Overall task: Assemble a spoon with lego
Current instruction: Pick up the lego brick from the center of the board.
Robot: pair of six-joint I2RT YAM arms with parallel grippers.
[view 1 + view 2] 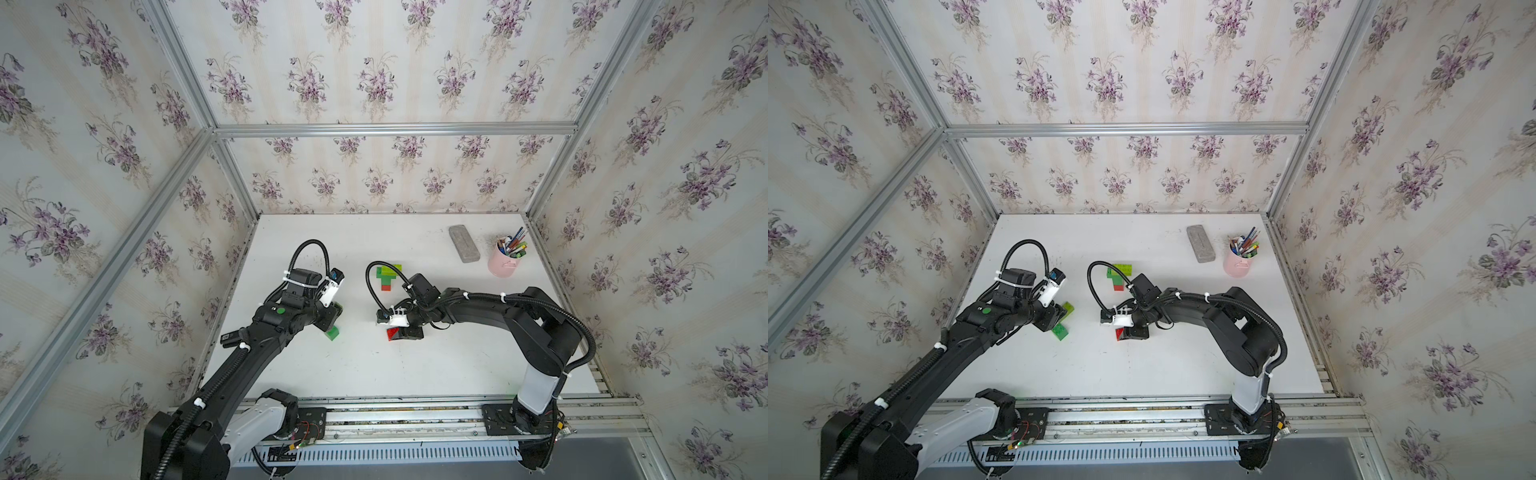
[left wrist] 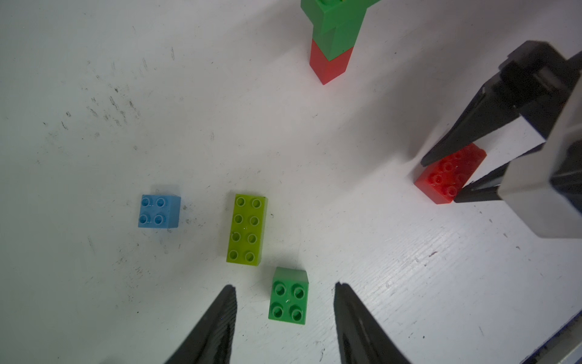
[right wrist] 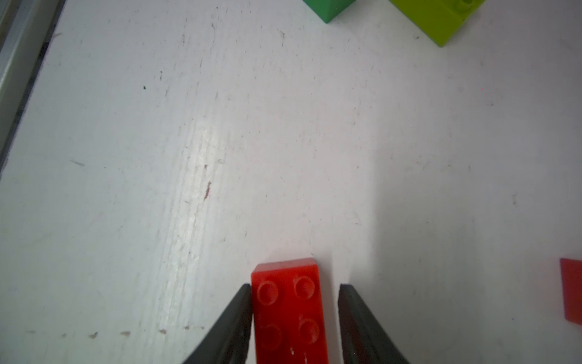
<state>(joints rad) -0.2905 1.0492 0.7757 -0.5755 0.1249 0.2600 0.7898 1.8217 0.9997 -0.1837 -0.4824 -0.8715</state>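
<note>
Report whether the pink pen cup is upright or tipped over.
Upright: the pink cup stands on its base, mouth up, with pens poking out of it.

Scuffed white tabletop with loose lego bricks, a partial spoon build, grey block and pink pen cup.

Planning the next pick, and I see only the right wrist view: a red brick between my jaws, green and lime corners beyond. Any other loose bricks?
Observer: Yes, a blue 2x2 lies beside the lime 2x4.
Operator: Is the left arm holding anything?
Observer: No; the left jaws stand open over the green 2x2 on the table.
Operator: And the spoon?
Observer: Part-built, a lime, green and red T beyond the right arm.
</note>
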